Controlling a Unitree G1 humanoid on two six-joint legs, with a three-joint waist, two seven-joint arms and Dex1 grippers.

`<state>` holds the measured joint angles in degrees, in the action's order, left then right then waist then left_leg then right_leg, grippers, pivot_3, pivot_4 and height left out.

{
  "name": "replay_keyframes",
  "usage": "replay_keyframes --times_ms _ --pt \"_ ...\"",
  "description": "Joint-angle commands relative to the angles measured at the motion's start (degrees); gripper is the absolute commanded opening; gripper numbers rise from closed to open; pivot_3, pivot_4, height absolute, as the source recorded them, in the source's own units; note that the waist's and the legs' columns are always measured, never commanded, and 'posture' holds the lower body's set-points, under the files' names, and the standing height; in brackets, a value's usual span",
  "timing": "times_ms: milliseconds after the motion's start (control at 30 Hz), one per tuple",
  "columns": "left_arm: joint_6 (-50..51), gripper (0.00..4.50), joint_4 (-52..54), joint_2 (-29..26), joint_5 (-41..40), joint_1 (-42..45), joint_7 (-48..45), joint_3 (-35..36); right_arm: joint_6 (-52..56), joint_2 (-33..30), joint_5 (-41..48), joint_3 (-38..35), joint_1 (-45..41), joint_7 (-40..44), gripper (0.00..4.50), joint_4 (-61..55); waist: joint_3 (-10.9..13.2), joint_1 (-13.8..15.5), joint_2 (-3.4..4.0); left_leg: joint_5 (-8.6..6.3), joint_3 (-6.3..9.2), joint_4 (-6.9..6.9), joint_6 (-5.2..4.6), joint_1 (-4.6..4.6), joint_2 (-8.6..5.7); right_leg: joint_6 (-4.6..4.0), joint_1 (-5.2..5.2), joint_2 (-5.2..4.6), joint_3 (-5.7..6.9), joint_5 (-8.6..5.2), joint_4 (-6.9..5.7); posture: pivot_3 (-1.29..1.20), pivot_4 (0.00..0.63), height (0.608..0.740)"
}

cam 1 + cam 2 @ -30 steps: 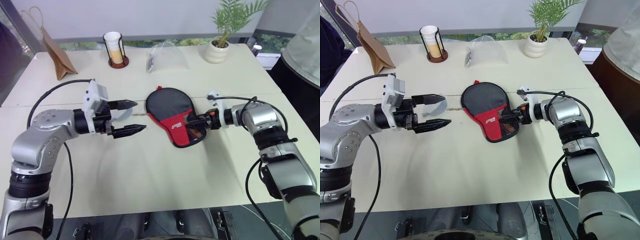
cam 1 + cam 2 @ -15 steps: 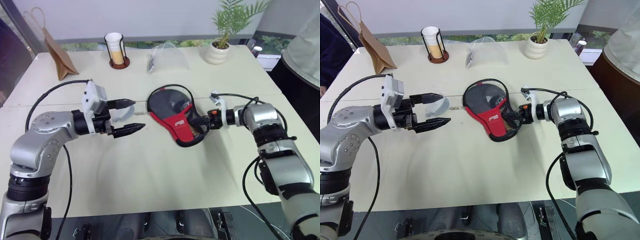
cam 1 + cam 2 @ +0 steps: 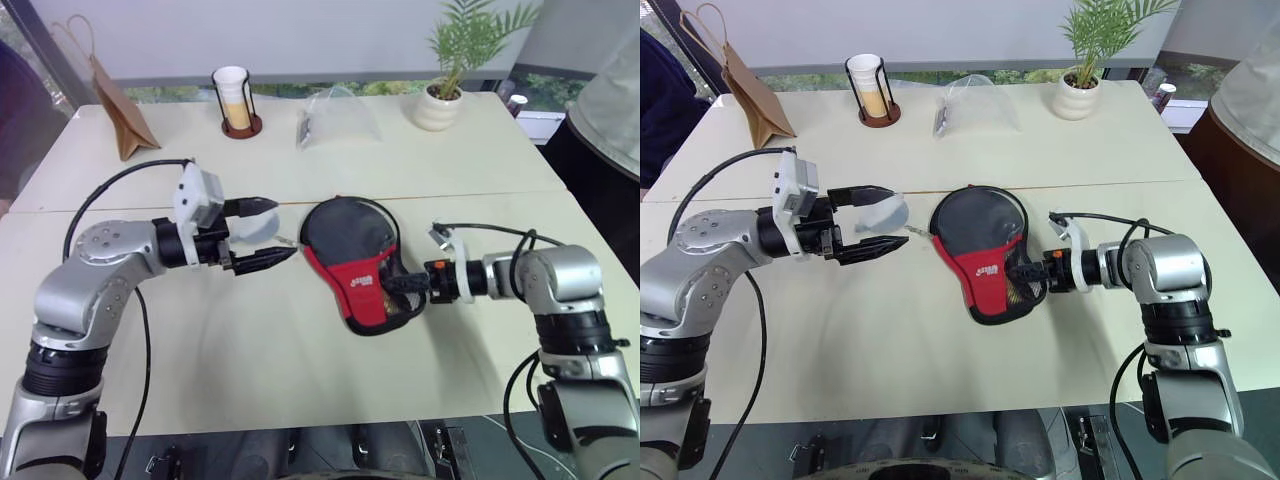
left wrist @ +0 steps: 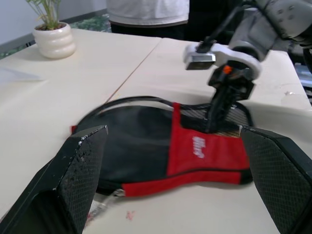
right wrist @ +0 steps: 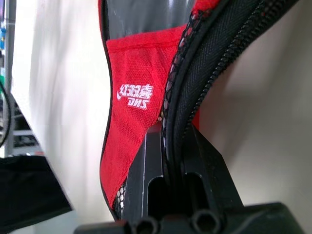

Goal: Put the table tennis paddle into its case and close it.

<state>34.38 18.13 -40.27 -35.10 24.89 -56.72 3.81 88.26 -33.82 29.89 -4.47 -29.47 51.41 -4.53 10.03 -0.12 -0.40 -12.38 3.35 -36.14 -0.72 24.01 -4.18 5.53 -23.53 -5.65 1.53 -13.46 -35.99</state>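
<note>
The case point(image 3: 350, 235), black fabric with a red panel and white logo, lies flat at the table's middle. My right gripper point(image 3: 395, 284) is shut on its zip edge beside the mesh pocket, as the right wrist view shows with the black fingers point(image 5: 151, 161) pinching that edge. A tan shape shows through the mesh; the paddle is otherwise hidden. My left gripper point(image 3: 900, 215) hovers open just left of the case, holding nothing. A grey charm point(image 3: 885, 212) lies by its fingers, linked to the case by a thin chain. The left wrist view looks across the case point(image 4: 141, 146) between the open fingers.
Along the far edge stand a brown paper bag point(image 3: 115, 100), a cup in a wire holder point(image 3: 235, 100), a clear plastic bag point(image 3: 335, 110) and a potted plant point(image 3: 445, 85). A person point(image 3: 610, 100) stands at the right. A seam crosses the table.
My right gripper closed on the case's edge and drew back toward the near edge, dragging the case with it. The left gripper stayed put, open.
</note>
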Motion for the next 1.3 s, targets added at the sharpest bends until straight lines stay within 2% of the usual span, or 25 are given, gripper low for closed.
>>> replay_keyframes --times_ms 33,133,333,467,600,700,767,833,933,1067,1200,1267,1300 --pt "-1.3 4.50 0.9 -0.3 0.2 0.1 -0.1 0.4 4.2 0.5 7.9 -0.3 6.1 -6.3 0.09 -5.5 0.0 0.3 0.00 0.00 0.00 0.00 0.00 0.00 0.00 -0.03 0.00 0.00 0.00 -0.02 0.00 0.00 0.150 0.734" --pt "-1.5 4.50 0.8 -0.4 0.4 -0.3 -0.4 0.1 4.2 1.1 16.1 -3.0 10.9 -13.2 0.09 -10.2 0.0 0.7 -0.02 0.00 0.00 0.02 -0.01 0.00 0.02 -0.14 0.00 -0.01 0.00 -0.09 0.01 0.00 0.150 0.734" --pt "-1.6 4.50 0.5 -0.2 0.5 -0.3 -0.9 -0.1 4.2 2.0 35.1 -8.7 15.3 -31.1 0.09 -10.9 0.0 0.8 -0.03 0.00 -0.01 0.00 -0.02 0.00 0.04 -0.17 0.01 -0.01 0.01 -0.10 0.02 0.00 0.150 0.734" --pt "-1.4 4.50 0.5 -0.2 0.5 -0.1 -1.0 -0.3 4.2 2.0 46.6 -10.2 17.2 -42.3 0.09 -10.9 0.0 0.8 -0.03 0.00 -0.01 0.01 -0.03 0.01 0.06 -0.18 0.00 -0.01 0.01 -0.11 0.02 0.00 0.150 0.734" --pt "-1.5 4.50 0.3 0.1 0.7 0.2 -1.0 -0.9 3.8 1.7 54.1 -10.6 18.9 -50.7 0.09 -10.7 0.0 0.8 -0.03 0.00 -0.01 0.00 -0.04 0.03 0.06 -0.19 0.01 -0.01 0.02 -0.12 0.05 0.00 0.150 0.734" --pt "-1.5 4.50 0.0 0.2 0.8 0.4 -1.1 -1.2 0.3 -0.4 60.0 -9.8 19.1 -56.4 0.92 -10.2 0.0 0.7 -0.03 0.00 -0.01 0.00 -0.05 0.03 0.06 -0.19 0.02 0.00 0.03 -0.12 0.06 0.00 0.150 0.734" --pt "-1.6 4.50 -0.2 0.3 0.9 0.3 -1.2 -1.4 -2.1 -2.3 63.1 -9.3 18.5 -58.9 2.07 -9.3 0.0 0.7 -0.02 0.00 -0.02 0.00 -0.06 0.05 0.07 -0.19 0.01 0.01 0.03 -0.12 0.08 0.00 0.150 0.734" --pt "-1.7 4.50 -0.3 0.3 0.9 0.3 -1.2 -1.5 -4.6 -4.3 66.5 -8.1 18.5 -61.1 2.90 -8.7 0.0 0.7 -0.02 0.00 -0.03 0.00 -0.06 0.06 0.07 -0.20 0.02 0.01 0.03 -0.13 0.15 0.00 0.150 0.734" --pt "-1.7 4.50 -0.4 0.4 0.8 0.3 -1.2 -1.8 -6.6 -8.4 68.8 -6.6 18.2 -61.2 4.36 -9.5 0.0 0.8 -0.02 0.00 -0.03 -0.03 -0.07 0.10 0.10 -0.21 0.08 0.03 0.06 -0.14 0.31 0.00 0.150 0.734" --pt "-3.8 4.50 -2.7 -1.3 3.5 0.1 -2.1 -2.3 -6.2 -16.2 63.4 -6.9 16.7 -53.9 4.44 -12.0 0.0 0.9 0.02 -0.02 -0.02 -0.11 -0.13 0.21 0.09 -0.20 0.16 0.02 0.11 -0.12 0.59 0.00 0.150 0.734" --pt "-6.4 4.50 -5.6 -2.7 5.9 0.0 -3.2 -2.2 -9.3 -26.1 52.4 -6.7 12.2 -39.7 4.44 -13.3 0.1 0.8 0.03 -0.07 -0.07 -0.13 -0.22 0.34 0.10 -0.19 0.09 0.03 0.15 -0.11 0.70 0.00 0.150 0.734" --pt "-6.8 4.50 -6.3 -2.8 6.1 0.2 -3.5 -2.0 -11.2 -28.6 48.0 -5.5 10.8 -34.0 4.44 -13.3 0.1 0.8 0.07 -0.08 -0.09 -0.12 -0.24 0.35 0.10 -0.19 0.05 0.04 0.16 -0.11 0.71 0.00 0.150 0.734" --pt "-7.5 4.50 -7.2 -3.1 7.0 0.6 -3.7 -2.2 -16.3 -30.6 42.1 -3.1 8.8 -28.6 4.44 -14.6 0.1 0.8 0.05 -0.09 -0.08 -0.08 -0.24 0.35 0.13 -0.19 0.05 0.04 0.17 -0.11 0.73 0.00 0.150 0.734"
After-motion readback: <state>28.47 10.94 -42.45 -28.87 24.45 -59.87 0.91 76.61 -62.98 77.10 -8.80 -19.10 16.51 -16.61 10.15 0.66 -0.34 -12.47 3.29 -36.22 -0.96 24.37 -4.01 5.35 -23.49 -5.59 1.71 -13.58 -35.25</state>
